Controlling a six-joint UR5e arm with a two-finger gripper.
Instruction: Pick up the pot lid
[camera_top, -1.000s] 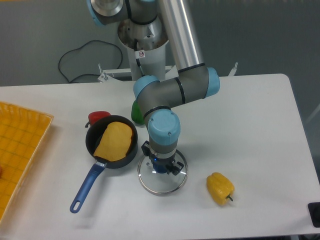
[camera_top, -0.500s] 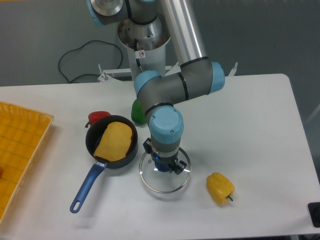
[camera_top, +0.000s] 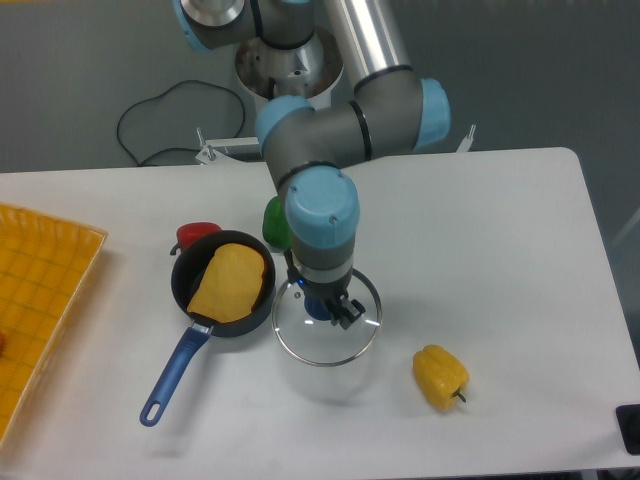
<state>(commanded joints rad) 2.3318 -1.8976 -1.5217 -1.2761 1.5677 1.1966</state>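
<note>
My gripper (camera_top: 322, 294) is over the middle of the work surface, its two dark fingertips closed on the blue knob of the pot lid. The round glass lid (camera_top: 326, 346) with its shiny metal rim hangs in the air below the fingers, slightly tilted. Part of the knob is hidden by the fingertips.
Left of the lid stands a black pan (camera_top: 186, 278) with a blue handle (camera_top: 176, 372), holding a flat tan piece (camera_top: 230, 283). A red pepper (camera_top: 198, 233) and a green one (camera_top: 275, 226) lie behind, a yellow pepper (camera_top: 440, 377) front right. An orange crate (camera_top: 50, 300) borders the left.
The lid has risen off the surface with the gripper, which has moved up and kept its grasp on the knob. Pan and peppers have stayed in place.
</note>
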